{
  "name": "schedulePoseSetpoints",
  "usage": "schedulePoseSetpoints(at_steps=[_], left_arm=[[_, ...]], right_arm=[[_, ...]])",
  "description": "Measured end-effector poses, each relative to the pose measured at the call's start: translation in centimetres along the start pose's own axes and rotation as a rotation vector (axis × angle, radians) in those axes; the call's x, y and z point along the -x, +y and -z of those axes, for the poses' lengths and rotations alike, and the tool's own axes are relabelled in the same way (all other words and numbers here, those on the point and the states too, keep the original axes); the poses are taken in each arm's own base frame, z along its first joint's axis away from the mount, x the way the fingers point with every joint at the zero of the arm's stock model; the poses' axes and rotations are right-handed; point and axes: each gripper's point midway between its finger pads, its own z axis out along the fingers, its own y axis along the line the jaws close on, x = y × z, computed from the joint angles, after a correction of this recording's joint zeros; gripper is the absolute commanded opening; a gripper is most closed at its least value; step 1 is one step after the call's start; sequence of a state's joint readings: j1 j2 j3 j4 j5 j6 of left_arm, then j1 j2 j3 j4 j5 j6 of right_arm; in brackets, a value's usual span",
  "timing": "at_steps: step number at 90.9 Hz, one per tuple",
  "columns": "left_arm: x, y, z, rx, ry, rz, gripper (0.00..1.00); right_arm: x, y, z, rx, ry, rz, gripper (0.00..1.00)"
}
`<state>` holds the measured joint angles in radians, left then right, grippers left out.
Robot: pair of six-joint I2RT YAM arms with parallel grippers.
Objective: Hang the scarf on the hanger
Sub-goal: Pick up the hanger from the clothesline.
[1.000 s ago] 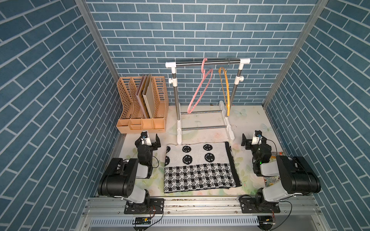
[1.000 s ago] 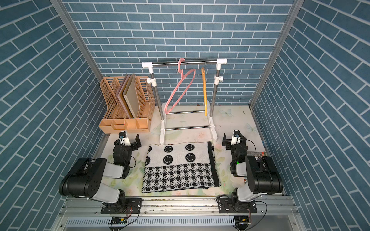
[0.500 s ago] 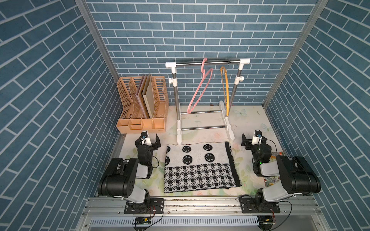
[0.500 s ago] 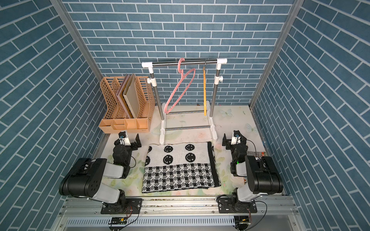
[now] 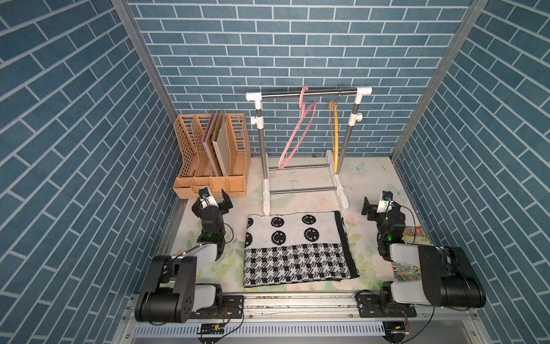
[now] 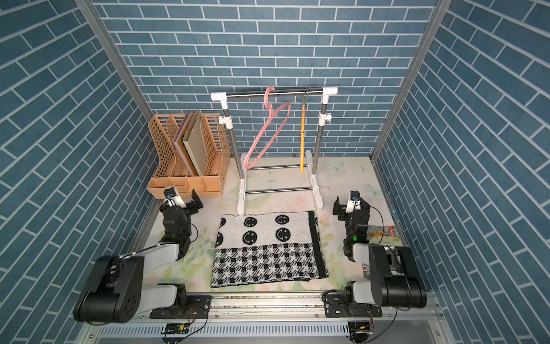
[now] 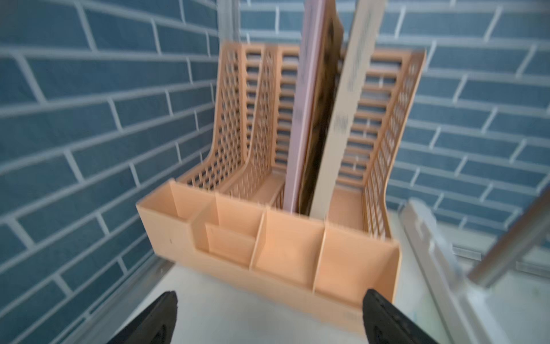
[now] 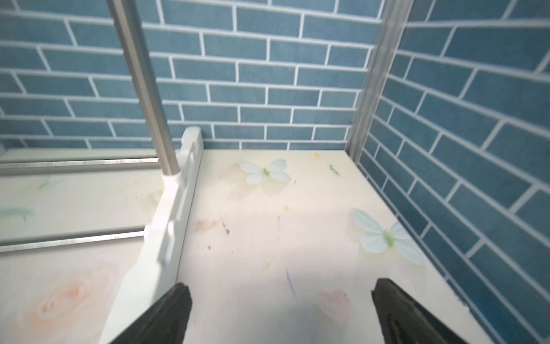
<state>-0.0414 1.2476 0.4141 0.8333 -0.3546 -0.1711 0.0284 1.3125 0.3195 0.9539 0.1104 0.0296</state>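
I see a black-and-white scarf point(image 5: 297, 247): smiley faces on one half, checks on the other, with a black edge. There is a pink hanger point(image 5: 297, 134) and a yellow hanger point(image 5: 335, 134). The rack point(image 5: 282, 94) is silver with white joints, the file holder point(image 5: 238, 140) peach, the walls point(image 5: 297, 44) blue brick, and the counter point(image 5: 366, 178) cream with pale flowers and butterflies.

My left gripper point(image 7: 270, 300) has its black fingers spread wide apart, gripping nothing. Just beyond it sits the peach file organizer point(image 7: 285, 259), with pink, brown and beige boards point(image 7: 336, 119) standing between its lattice dividers. To its right is the white rack foot point(image 7: 431, 238). The picture is slightly blurred.
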Motion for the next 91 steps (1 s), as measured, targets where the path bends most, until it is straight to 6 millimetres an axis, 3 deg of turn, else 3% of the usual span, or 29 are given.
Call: schedulePoseSetpoints(at_steps=[7,13,19,27,40,43,53,64,75,82,91], left_arm=[[5.0,-0.5,-0.7,0.005,-0.017,0.101,0.99],[8.8,-0.4,0.0,-0.02,-0.026,0.196,0.94],[11.7,-0.5,2.0,-0.086,-0.005,0.282,0.91],[15.0,-2.4,4.7,-0.203,0.028,0.343,0.88],[22.6,-7.7,10.8,-0.444,0.067,0.395,0.84],[23.5,-8.6,11.9,-0.485,0.08,0.403,0.83],[24.7,-11.3,14.6,-0.593,0.171,0.416,0.81],[23.5,-15.4,15.6,-0.685,0.312,0.386,0.8],[23.3,-20.9,14.9,-0.742,0.421,0.302,0.79],[22.9,-24.4,14.1,-0.767,0.459,0.235,0.79],[22.2,-27.4,13.3,-0.775,0.495,0.155,0.78]], right_arm=[[5.7,-1.3,-0.7,-0.062,-0.036,-0.085,1.0],[10.3,-2.4,-0.5,-0.101,-0.079,-0.159,1.0],[12.5,-2.7,0.3,-0.105,-0.068,-0.221,0.97],[12.4,-2.6,1.3,-0.097,0.0,-0.29,0.92],[9.0,-1.6,4.0,-0.091,0.177,-0.406,0.89],[8.7,-1.3,4.4,-0.085,0.197,-0.418,0.88],[7.3,-0.1,6.1,-0.055,0.273,-0.461,0.85],[6.5,2.0,7.2,0.033,0.344,-0.496,0.83],[6.1,3.6,7.7,0.093,0.431,-0.497,0.82],[7.3,4.2,7.7,0.12,0.445,-0.498,0.82],[8.4,4.9,7.9,0.155,0.459,-0.499,0.82]])
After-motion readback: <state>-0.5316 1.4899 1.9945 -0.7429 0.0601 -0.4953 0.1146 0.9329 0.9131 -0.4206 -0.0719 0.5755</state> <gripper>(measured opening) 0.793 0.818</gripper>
